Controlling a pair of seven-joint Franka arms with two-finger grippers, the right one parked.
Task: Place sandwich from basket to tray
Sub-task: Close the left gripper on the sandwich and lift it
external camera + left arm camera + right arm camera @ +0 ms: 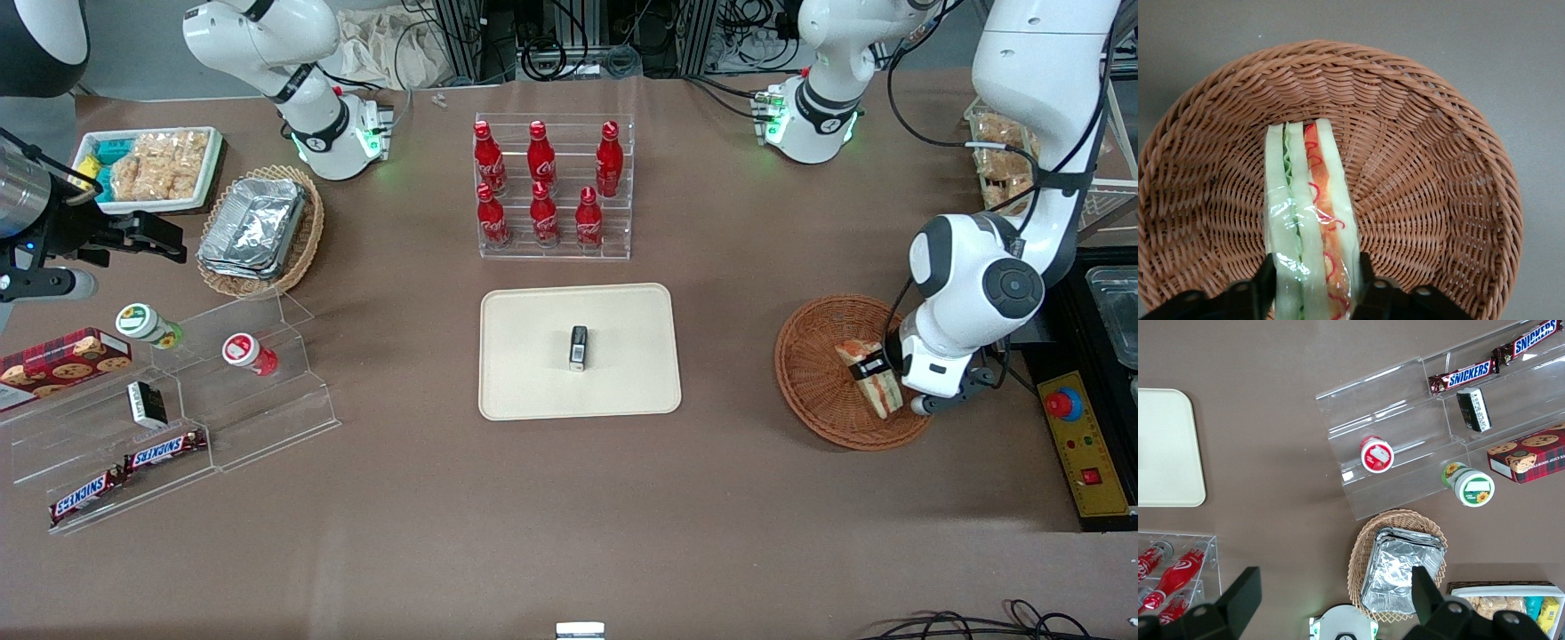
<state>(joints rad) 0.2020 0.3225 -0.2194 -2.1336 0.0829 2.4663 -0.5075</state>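
Observation:
The sandwich (869, 380) (1308, 193) stands on its edge inside the round reddish-brown basket (811, 356) (1438, 167), toward the working arm's end of the table. It is wrapped in clear film, with red and green filling showing between pale bread. My gripper (876, 366) (1313, 265) reaches down into the basket, and its black fingers (1266, 273) press against both flat sides of the sandwich, shut on it. The cream-beige tray (524, 391) (1165, 447) lies at the table's middle with a small black box (578, 347) on it.
A clear rack of red bottles (553, 187) stands farther from the front camera than the tray. A stepped acrylic shelf (267, 391) with snacks, a tan oval basket of foil containers (258, 231) and a white snack tray (151, 164) lie toward the parked arm's end. A yellow control box (1080, 444) sits beside the round basket.

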